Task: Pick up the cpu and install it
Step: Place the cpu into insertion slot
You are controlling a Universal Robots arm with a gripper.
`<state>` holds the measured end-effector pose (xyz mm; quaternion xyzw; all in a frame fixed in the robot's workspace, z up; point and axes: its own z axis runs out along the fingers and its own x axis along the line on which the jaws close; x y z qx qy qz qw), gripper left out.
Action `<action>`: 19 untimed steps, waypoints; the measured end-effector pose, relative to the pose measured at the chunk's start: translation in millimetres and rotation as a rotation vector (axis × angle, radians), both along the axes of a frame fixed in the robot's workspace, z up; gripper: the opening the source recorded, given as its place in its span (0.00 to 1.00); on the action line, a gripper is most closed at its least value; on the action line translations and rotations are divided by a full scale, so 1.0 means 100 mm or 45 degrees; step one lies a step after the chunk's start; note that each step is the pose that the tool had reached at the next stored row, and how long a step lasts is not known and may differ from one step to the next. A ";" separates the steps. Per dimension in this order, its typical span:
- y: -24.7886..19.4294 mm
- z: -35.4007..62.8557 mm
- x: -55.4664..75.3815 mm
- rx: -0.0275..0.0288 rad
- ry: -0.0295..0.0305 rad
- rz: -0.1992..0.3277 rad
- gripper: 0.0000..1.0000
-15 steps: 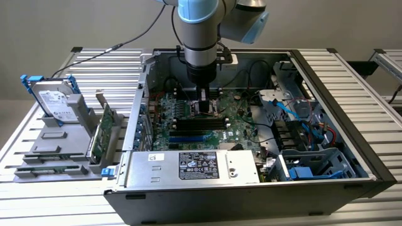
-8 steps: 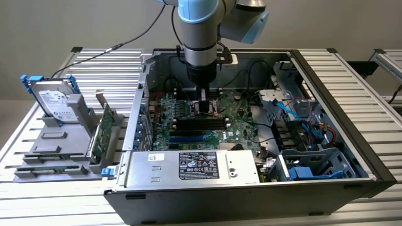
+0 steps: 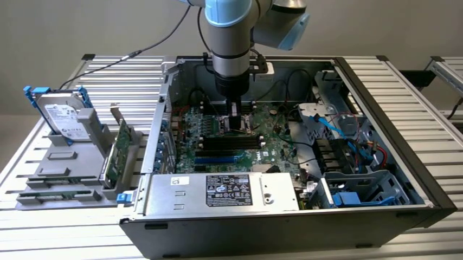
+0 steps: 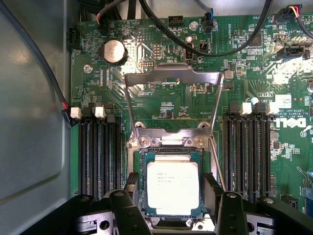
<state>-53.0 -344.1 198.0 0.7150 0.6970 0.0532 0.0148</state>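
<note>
On the exterior view's left, the hard drive (image 3: 64,116) stands in its rack. Inside the case (image 3: 217,238) my gripper (image 3: 237,120) hangs over the motherboard socket (image 4: 168,141), fingers (image 4: 131,182) apart. The cpu (image 4: 173,192) lies flat in that socket directly below, between the fingers, load plate (image 4: 171,77) raised. I cannot confirm contact.

We see a robotics lab bench: a slatted aluminium table (image 3: 116,78) bearing an open black computer case (image 3: 253,235) and a grey plastic parts rack (image 3: 65,158).
</note>
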 end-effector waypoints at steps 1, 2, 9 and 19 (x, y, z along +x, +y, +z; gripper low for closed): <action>0.000 0.000 0.00 0.0000 -0.0001 -0.001 0.63; 0.000 0.000 0.00 0.0000 0.0000 -0.002 0.63; 0.000 0.000 0.00 0.0000 0.0000 -0.040 0.63; 0.003 -0.001 0.01 0.0000 0.0000 -0.077 0.63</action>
